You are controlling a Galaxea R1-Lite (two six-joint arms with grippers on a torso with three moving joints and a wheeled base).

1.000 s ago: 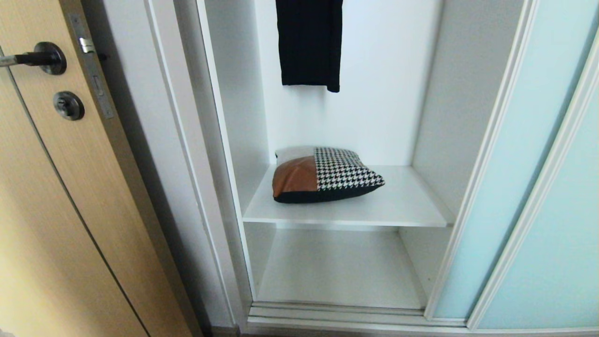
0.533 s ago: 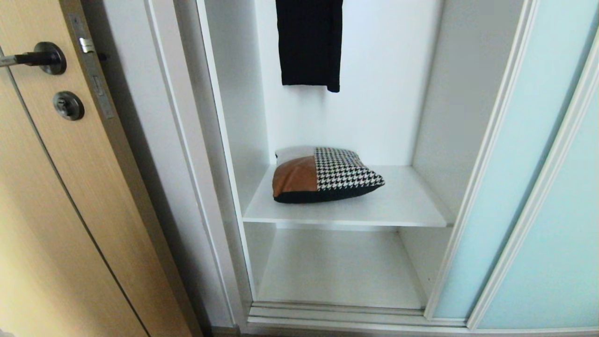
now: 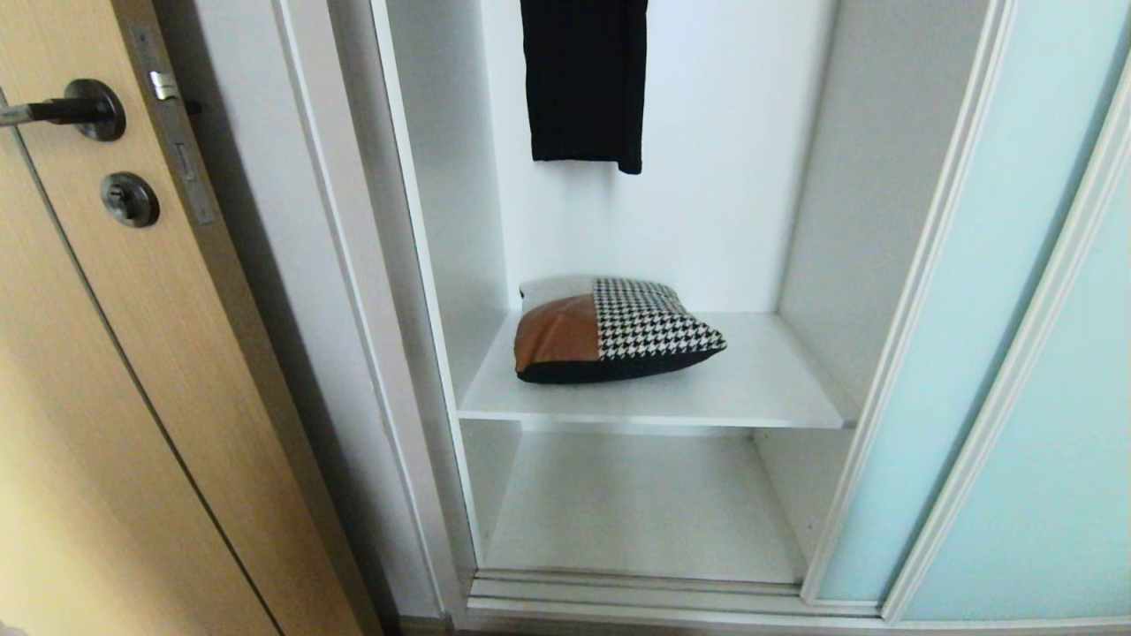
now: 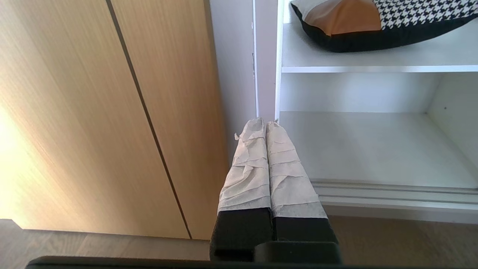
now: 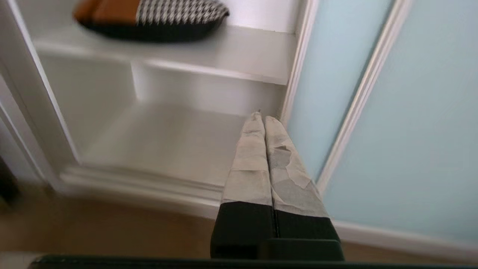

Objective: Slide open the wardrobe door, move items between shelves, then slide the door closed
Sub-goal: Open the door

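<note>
Wardrobe open, sliding door [image 3: 963, 336] pushed to my right.
Cushion [image 3: 610, 331] lies on upper shelf [image 3: 769, 389]; my left gripper [image 4: 266, 125] and right gripper [image 5: 261, 119] both pressed together, empty, low before the opening.

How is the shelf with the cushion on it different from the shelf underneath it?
The upper shelf carries the patchwork cushion, lying towards its left side; the lower shelf carries nothing. The upper shelf is a board with open space beneath it, while the lower shelf sits at the wardrobe's bottom, just behind the door track. The upper shelf looks brighter, the lower shelf shaded. Both are plain, flat and white.
</note>
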